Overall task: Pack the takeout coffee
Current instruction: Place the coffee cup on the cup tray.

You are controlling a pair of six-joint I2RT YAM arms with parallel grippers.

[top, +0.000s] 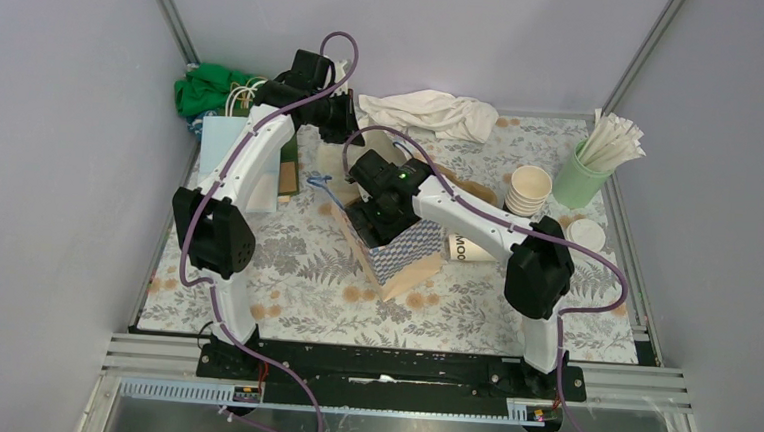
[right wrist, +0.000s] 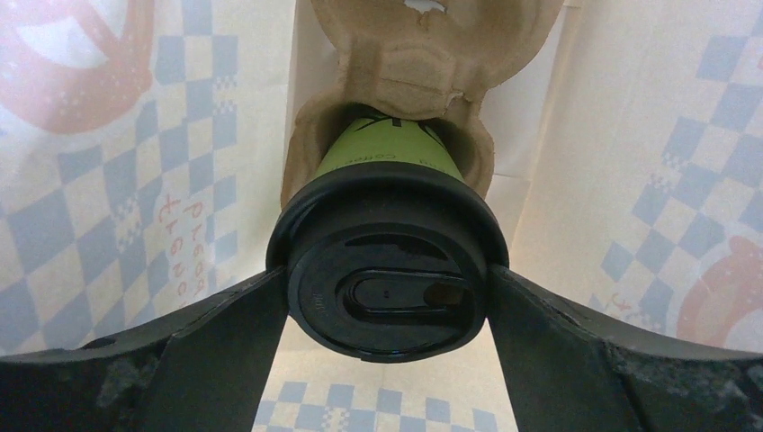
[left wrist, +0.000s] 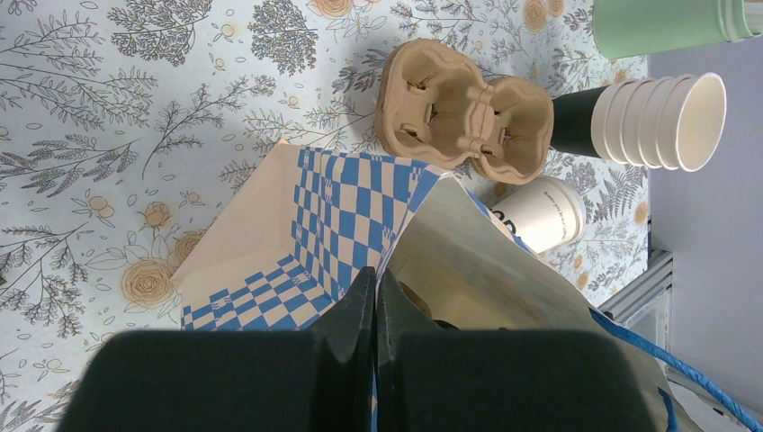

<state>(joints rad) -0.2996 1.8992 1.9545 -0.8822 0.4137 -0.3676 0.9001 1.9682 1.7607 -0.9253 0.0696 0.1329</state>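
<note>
Green takeout cup (right wrist: 387, 153) with a black lid (right wrist: 360, 256) sits in a pulp carrier (right wrist: 405, 63) down inside the blue-checked paper bag (top: 400, 257) in the middle of the worktop (top: 284, 270). The right pincer (right wrist: 387, 292) reaches into the bag, jaws spread wide on either side of the lid, right at its rim; whether they press on it I cannot tell. The left pincer (left wrist: 374, 292) hangs above the bag, closed tight, with the bag's rim between its fingers.

Top: high, from the near edge, looking down on the whole table (top: 294, 271). Left wrist: above bag (left wrist: 333, 198), facing down. Right wrist: close, inside same bag.
</note>
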